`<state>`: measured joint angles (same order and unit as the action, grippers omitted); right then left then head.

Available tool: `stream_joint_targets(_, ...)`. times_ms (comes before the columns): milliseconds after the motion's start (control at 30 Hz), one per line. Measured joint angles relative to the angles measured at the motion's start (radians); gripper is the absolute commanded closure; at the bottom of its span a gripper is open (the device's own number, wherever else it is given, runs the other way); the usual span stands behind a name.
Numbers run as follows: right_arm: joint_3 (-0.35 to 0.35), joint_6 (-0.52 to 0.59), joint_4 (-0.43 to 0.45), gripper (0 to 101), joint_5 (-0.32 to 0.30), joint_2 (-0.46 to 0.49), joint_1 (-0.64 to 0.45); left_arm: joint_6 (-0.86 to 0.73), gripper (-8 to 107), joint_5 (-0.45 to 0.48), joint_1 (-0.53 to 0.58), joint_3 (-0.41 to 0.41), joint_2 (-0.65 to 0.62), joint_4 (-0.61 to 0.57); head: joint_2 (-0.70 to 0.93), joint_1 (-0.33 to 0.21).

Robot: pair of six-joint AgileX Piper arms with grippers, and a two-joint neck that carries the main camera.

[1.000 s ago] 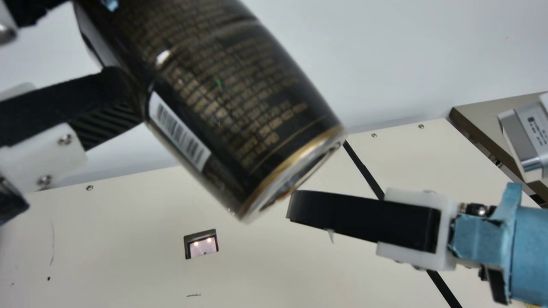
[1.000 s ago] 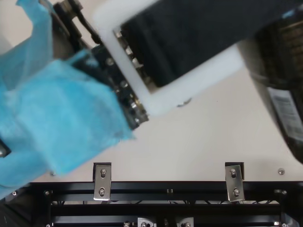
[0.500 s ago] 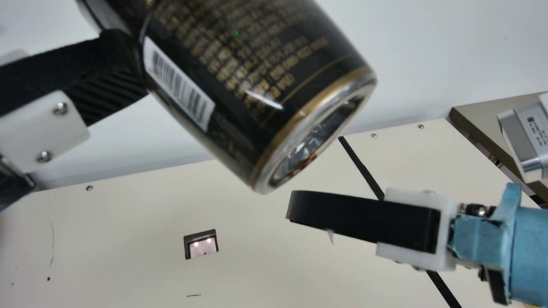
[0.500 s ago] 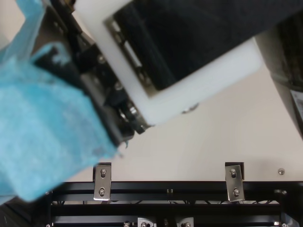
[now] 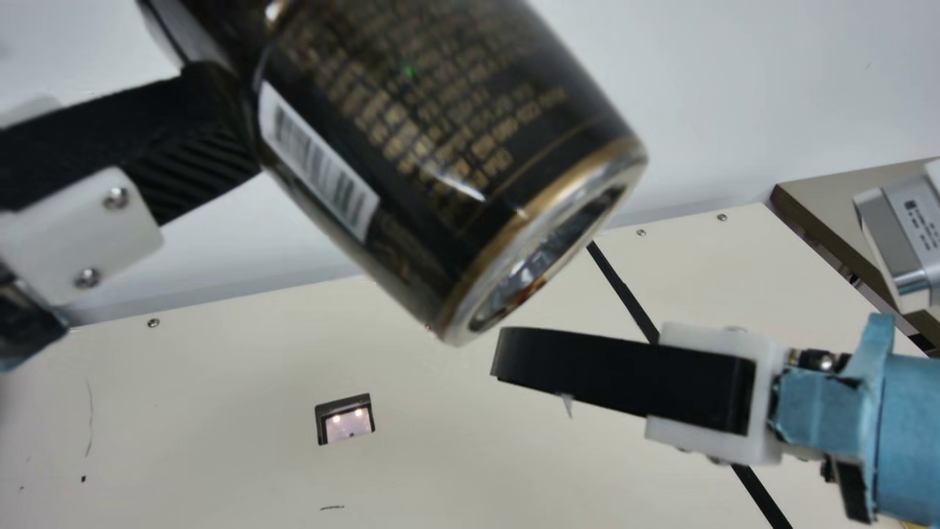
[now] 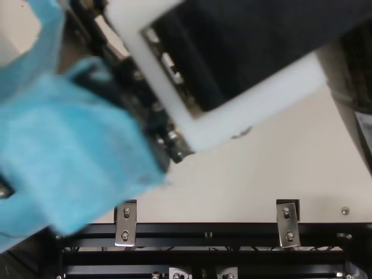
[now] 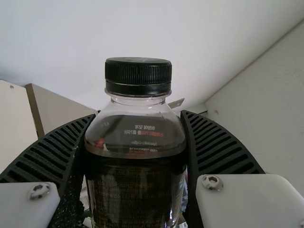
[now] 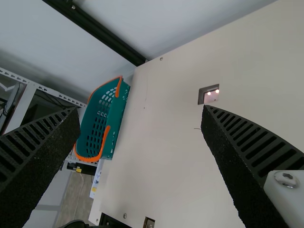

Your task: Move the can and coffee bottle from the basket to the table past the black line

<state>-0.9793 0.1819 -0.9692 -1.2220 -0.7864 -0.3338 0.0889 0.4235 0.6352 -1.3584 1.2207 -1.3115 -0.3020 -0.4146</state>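
Main view, left to right. Left gripper, black ribbed fingers on white plastic mounts (image 5: 139, 139), was at 10 o'clock, closed around the dark brown, see-through plastic coffee bottle with gold print and a white barcode label (image 5: 411, 147), between 11 and 12 o'clock. Bottle was held up off the cream tabletop (image 5: 183, 411), tilted, base toward 4 o'clock; which side of the black line it was over, can't tell. Left wrist view: one finger of the left gripper (image 7: 138, 118) pressed each side of the bottle just below the shoulder, ribbed black screw cap (image 7: 137, 76) on.

Small dark-framed recess with two lights (image 5: 345, 422) sat in the tabletop at 7 o'clock. Right gripper, black fingers on a white mount (image 5: 514, 355), was at 4 o'clock, near the bottle base; right wrist view had its fingers wide apart, nothing between them. Straight black line (image 5: 624, 294) ran from just right of centre to between 4 and 5 o'clock, partly behind the right gripper. Tan box-like block with a brown edge (image 5: 837, 191) was at 2 o'clock, silver-grey device (image 5: 907, 235) at 3 o'clock.

Right wrist view also: green plastic basket with orange rim and handles (image 8: 120, 114), beside the tabletop edge.

Top view: crumpled light-blue arm cover (image 6: 70, 157) at 9 o'clock, silver metal brackets (image 6: 125, 224) at 7 and 4 to 5 o'clock, black metal frame rail (image 6: 209, 229) at 6 o'clock.
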Motion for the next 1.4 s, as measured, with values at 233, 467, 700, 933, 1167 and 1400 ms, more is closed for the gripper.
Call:
stream_joint_targets(233, 0.000, 0.000, 0.000, 0, 0.000, 0.000, 0.000, -0.013, 89, -0.042, 0.031, 0.004, 0.035, 0.030, 0.000, 0.000)
stream_joint_targets(467, 0.000, 0.000, 0.000, 0, 0.000, 0.000, 0.000, -0.009, 89, -0.120, 0.065, -0.014, 0.084, 0.066, 0.000, 0.000)
stream_joint_targets(700, 0.000, 0.000, 0.000, 0, 0.000, 0.000, 0.000, -0.006, 89, -0.143, 0.074, -0.019, 0.091, 0.070, 0.000, 0.000)
stream_joint_targets(933, 0.000, 0.000, 0.000, 0, 0.000, 0.000, 0.000, -0.006, 89, -0.143, 0.074, -0.019, 0.091, 0.070, 0.000, 0.000)
stream_joint_targets(1167, 0.000, 0.000, 0.000, 0, 0.000, 0.000, 0.000, -0.006, 89, -0.141, 0.074, -0.019, 0.096, 0.068, 0.005, 0.000)
stream_joint_targets(1400, 0.000, 0.000, 0.000, 0, 0.000, 0.000, 0.000, -0.001, 89, -0.161, 0.097, -0.027, 0.130, 0.055, 0.000, 0.000)
